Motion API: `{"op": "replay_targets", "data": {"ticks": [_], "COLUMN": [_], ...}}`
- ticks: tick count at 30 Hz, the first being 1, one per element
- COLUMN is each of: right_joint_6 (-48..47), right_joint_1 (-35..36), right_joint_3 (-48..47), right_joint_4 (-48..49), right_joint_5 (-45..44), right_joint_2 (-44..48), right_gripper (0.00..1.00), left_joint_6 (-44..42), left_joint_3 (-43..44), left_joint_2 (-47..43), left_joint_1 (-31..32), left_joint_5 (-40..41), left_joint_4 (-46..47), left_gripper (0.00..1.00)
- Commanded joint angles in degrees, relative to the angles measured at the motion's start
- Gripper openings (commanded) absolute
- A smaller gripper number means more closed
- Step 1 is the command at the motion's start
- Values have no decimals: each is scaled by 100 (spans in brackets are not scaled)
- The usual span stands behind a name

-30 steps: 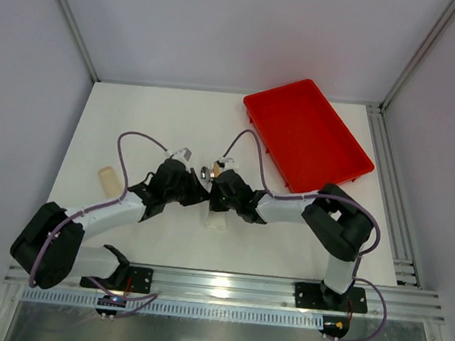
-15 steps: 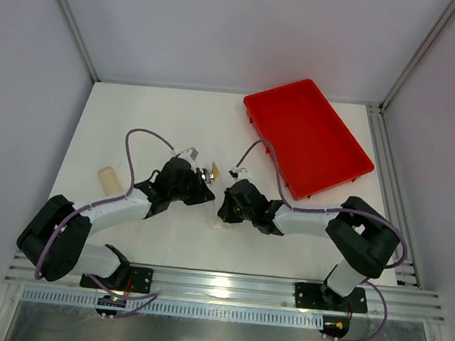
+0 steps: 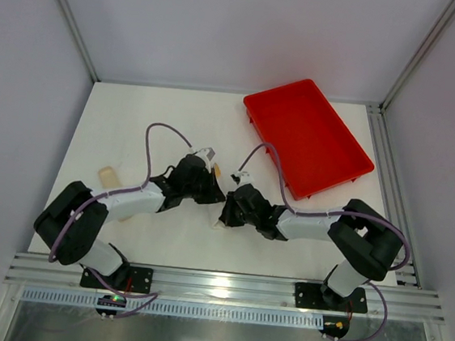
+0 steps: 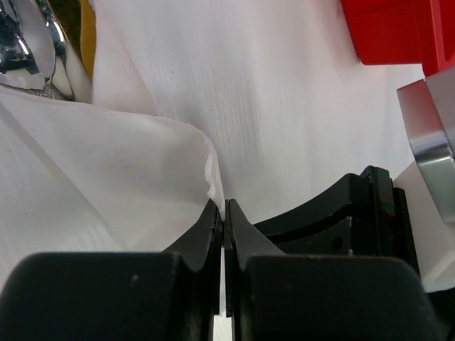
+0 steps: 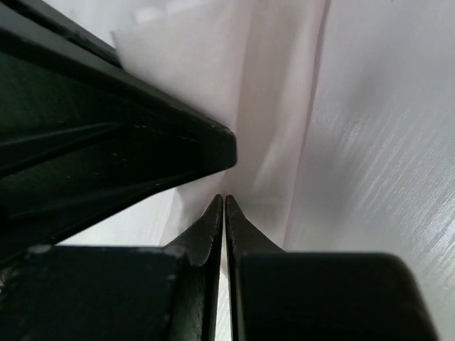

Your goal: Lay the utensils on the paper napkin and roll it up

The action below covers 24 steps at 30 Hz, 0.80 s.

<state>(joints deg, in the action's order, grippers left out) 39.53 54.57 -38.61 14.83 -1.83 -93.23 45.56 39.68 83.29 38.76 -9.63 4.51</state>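
The left gripper (image 4: 224,213) is closed on a corner of the paper napkin (image 4: 106,177), with the thin white sheet pinched between its two dark fingers. From there the napkin rises in a loose fold toward the utensils (image 4: 28,50), whose shiny silver heads and one golden handle stick out of the paper at its far end. The right gripper (image 5: 224,202) is closed on the napkin too. Its fingers are pressed together with a pale sliver between them, and creased white paper stands just past the tips. In the overhead view the two grippers meet nose to nose near the middle of the counter (image 3: 135,120), with the bundle between them. The red tray (image 3: 309,134) lies apart at the far right. A pale tan object (image 3: 111,179) rests on the counter beside the left arm.
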Motion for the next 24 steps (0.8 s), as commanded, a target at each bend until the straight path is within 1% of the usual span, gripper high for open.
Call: {"op": "replay_targets", "data": {"ticks": [1, 10, 15, 21, 24], "right_joint_6": [-7, 81, 73, 99, 143], "right_joint_1": [72, 81, 81, 81, 81], "right_joint_3": [152, 345, 372, 548, 538], "right_joint_4": [81, 231, -50, -305, -490], "right_joint_5": [60, 16, -125, -134, -81], "right_joint_2": [77, 165, 498, 1131, 1228], "right_gripper": [4, 4, 4, 11, 15], "left_joint_6": [-223, -443, -531, -619, -627], "left_joint_3": [303, 453, 523, 567, 611], "left_joint_2": [187, 531, 680, 794, 856], "left_joint_1": [79, 114, 114, 131, 140], "left_joint_5": [-197, -505, -549, -540, -567], "left_joint_4": [348, 472, 401, 384, 410], "left_gripper": [1, 1, 1, 1, 1]}}
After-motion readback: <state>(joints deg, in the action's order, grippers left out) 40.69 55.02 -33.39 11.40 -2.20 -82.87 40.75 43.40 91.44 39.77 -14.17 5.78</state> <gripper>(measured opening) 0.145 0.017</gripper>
